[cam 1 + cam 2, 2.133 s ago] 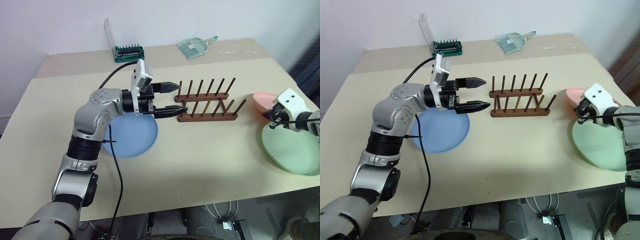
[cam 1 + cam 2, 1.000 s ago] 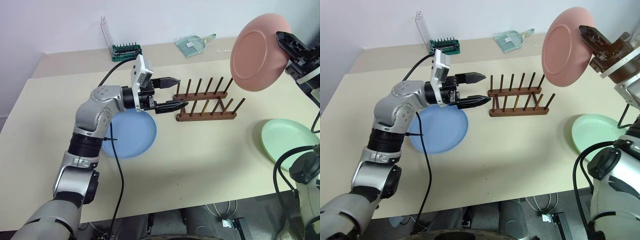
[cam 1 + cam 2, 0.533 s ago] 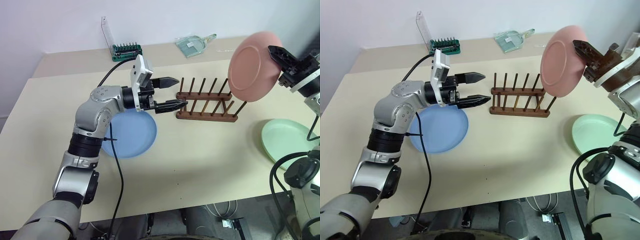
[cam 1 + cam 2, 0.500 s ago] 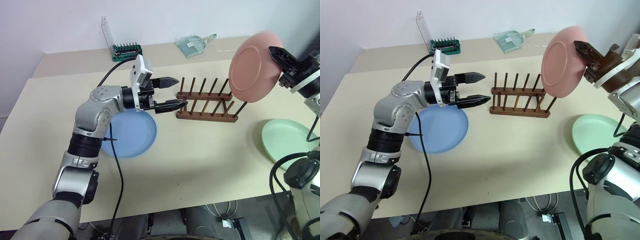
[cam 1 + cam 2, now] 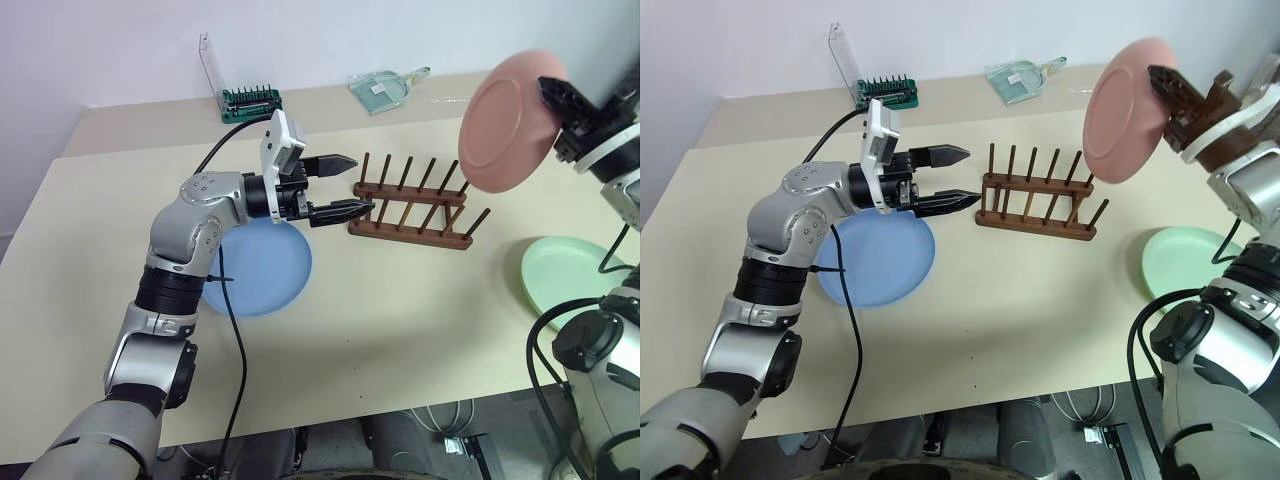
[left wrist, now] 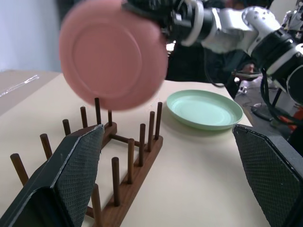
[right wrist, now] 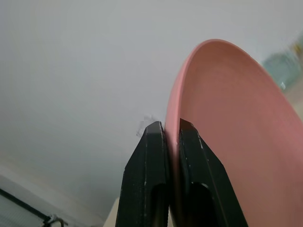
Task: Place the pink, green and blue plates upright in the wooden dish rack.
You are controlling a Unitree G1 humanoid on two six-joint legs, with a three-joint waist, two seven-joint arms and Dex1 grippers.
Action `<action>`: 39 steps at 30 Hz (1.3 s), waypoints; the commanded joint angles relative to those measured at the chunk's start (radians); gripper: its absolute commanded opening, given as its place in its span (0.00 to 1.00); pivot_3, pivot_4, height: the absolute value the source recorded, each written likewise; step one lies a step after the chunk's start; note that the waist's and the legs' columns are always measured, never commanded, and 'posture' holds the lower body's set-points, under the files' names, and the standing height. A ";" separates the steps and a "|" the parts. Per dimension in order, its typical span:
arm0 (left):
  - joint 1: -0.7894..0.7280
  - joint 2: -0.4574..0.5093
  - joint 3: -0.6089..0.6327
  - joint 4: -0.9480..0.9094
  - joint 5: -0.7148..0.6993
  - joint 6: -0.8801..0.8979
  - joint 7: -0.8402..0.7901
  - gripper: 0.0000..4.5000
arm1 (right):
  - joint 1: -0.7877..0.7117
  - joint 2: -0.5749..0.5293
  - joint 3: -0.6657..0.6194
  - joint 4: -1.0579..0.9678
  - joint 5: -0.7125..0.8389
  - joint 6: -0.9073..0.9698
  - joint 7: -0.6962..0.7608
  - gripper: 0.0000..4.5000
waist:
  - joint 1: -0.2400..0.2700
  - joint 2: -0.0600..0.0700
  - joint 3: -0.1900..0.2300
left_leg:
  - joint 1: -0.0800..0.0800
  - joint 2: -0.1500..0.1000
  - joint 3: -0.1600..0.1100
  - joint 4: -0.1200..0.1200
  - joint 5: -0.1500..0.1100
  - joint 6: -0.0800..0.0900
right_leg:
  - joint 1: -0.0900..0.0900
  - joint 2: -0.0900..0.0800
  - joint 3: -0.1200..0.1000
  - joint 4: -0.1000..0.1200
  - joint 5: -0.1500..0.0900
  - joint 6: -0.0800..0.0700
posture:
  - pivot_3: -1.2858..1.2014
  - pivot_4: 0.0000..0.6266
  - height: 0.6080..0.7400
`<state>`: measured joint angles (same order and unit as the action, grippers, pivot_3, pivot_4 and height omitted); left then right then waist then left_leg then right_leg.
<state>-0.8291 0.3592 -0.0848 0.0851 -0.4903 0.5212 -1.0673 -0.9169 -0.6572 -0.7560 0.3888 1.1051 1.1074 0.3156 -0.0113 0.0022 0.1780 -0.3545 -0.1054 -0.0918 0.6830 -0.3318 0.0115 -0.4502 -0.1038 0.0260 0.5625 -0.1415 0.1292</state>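
Pink plate (image 5: 508, 122), lifted off the worktop (image 5: 400, 290) since two seconds back, now upright above the wooden dish rack (image 5: 412, 210), pinched by right hand (image 5: 556, 100). Slotting next. Left hand (image 5: 345, 186) released beside rack; blue plate (image 5: 255, 268) and green plate (image 5: 575, 282) flat either side.

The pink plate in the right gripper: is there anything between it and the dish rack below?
Nothing visible is in the way. The pink plate, pinched at its rim by the right gripper, hangs in open air above the right end of the dish rack, whose slots are all empty.
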 commanded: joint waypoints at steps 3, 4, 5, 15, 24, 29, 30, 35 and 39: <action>-0.004 0.007 0.013 -0.025 -0.007 -0.004 0.007 1.00 | -0.046 0.011 -0.014 -0.076 0.051 -0.010 -0.110 0.01 | 0.001 0.000 0.000 | 0.000 0.000 0.000 0.000 0.000 0.000 | 0.000 0.000 0.000 0.000 0.000 0.000 | 0.52 0.24 1.00; -0.001 0.008 0.013 -0.026 -0.006 -0.005 0.009 1.00 | -0.047 0.020 -0.022 -0.088 0.069 -0.009 -0.135 0.01 | 0.001 0.000 0.000 | 0.000 0.000 0.000 0.000 0.000 0.000 | 0.000 0.000 0.000 0.000 0.000 0.000 | 0.52 0.24 1.00; 0.000 0.009 0.013 -0.027 -0.005 -0.006 0.009 1.00 | -0.046 0.032 -0.031 -0.103 0.092 -0.005 -0.163 0.01 | 0.001 0.000 0.000 | 0.000 0.000 0.000 0.000 0.000 0.000 | 0.000 0.000 0.000 0.000 0.000 0.000 | 0.52 0.24 1.00; -0.001 0.001 0.010 -0.017 -0.004 -0.012 0.015 1.00 | -0.004 0.132 -0.037 -0.293 0.245 -0.048 -0.474 0.01 | 0.000 0.001 0.000 | -0.001 0.000 0.000 0.000 0.000 0.000 | -0.001 0.000 0.000 0.000 0.000 0.000 | 0.52 0.24 1.00; -0.007 0.002 0.007 -0.004 0.008 -0.021 0.009 1.00 | 0.098 0.157 -0.010 -0.413 0.380 -0.109 -0.608 0.01 | 0.000 0.001 -0.001 | -0.001 0.000 0.000 0.000 0.000 0.000 | -0.001 0.000 0.000 0.001 0.001 0.000 | 0.52 0.24 1.00; -0.011 -0.002 0.010 0.000 0.004 -0.018 0.011 1.00 | 0.142 0.120 -0.001 -0.437 0.455 -0.134 -0.634 0.01 | 0.000 0.001 -0.001 | -0.001 0.000 0.000 0.000 0.000 0.000 | -0.001 0.000 0.000 0.001 0.001 0.000 | 0.52 0.24 1.00; -0.013 -0.004 0.010 0.000 0.004 -0.018 0.012 1.00 | 0.160 0.110 -0.002 -0.438 0.469 -0.139 -0.629 0.01 | 0.001 0.001 -0.001 | -0.001 0.000 0.000 0.000 0.000 0.000 | -0.001 0.000 0.000 0.001 0.001 0.000 | 0.52 0.24 1.00; -0.017 -0.004 0.012 0.008 0.007 -0.022 0.010 1.00 | 0.243 0.090 0.008 -0.438 0.498 -0.169 -0.603 0.01 | 0.001 0.001 -0.001 | 0.000 0.000 0.000 0.000 -0.001 0.003 | 0.000 0.000 0.000 0.001 0.001 0.000 | 0.52 0.24 1.00; -0.018 -0.003 0.009 0.013 0.010 -0.022 0.008 1.00 | 0.283 0.091 0.022 -0.431 0.515 -0.201 -0.592 0.01 | 0.001 0.001 -0.001 | 0.000 0.000 0.000 0.000 -0.001 0.003 | 0.000 0.000 0.000 0.001 0.001 0.000 | 0.52 0.24 1.00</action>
<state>-0.8268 0.3527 -0.0873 0.1086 -0.4798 0.5175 -1.0604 -0.6286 -0.5484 -0.7332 -0.0151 1.5878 0.9311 -0.2933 -0.0106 0.0035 0.1772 -0.3548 -0.1050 -0.0913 0.6832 -0.3328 0.0140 -0.4507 -0.1033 0.0263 0.5632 -0.1409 0.1289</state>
